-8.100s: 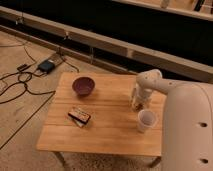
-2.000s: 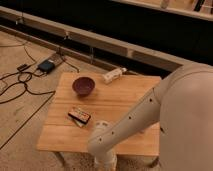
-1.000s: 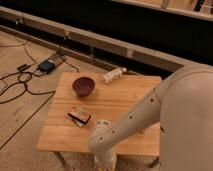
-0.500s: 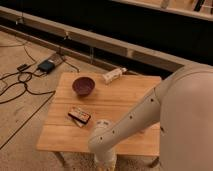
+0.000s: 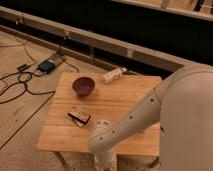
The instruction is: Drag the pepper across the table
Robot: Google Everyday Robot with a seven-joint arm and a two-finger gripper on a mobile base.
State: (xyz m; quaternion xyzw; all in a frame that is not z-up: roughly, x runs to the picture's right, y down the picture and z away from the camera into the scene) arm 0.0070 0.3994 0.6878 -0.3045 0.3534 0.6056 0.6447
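Claw (image 5: 106,164) hangs low at near edge of light wooden plank tabletop (image 5: 125,100), mostly cut off; cannot tell its state. Pepper looks like the white elongated shaker (image 5: 114,75) lying on its side at tabletop's far edge, well apart from claw. Likely light, rigid, smooth, prone to roll; hold across mid-body.

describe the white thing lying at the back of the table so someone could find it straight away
Start at the small wooden table and go to its far edge, beside the dark wall. There, right of the dark round bowl, a pale oblong object lies on its side, the only light, elongated thing on the table. The gripper is mostly out of view, at the near table edge.
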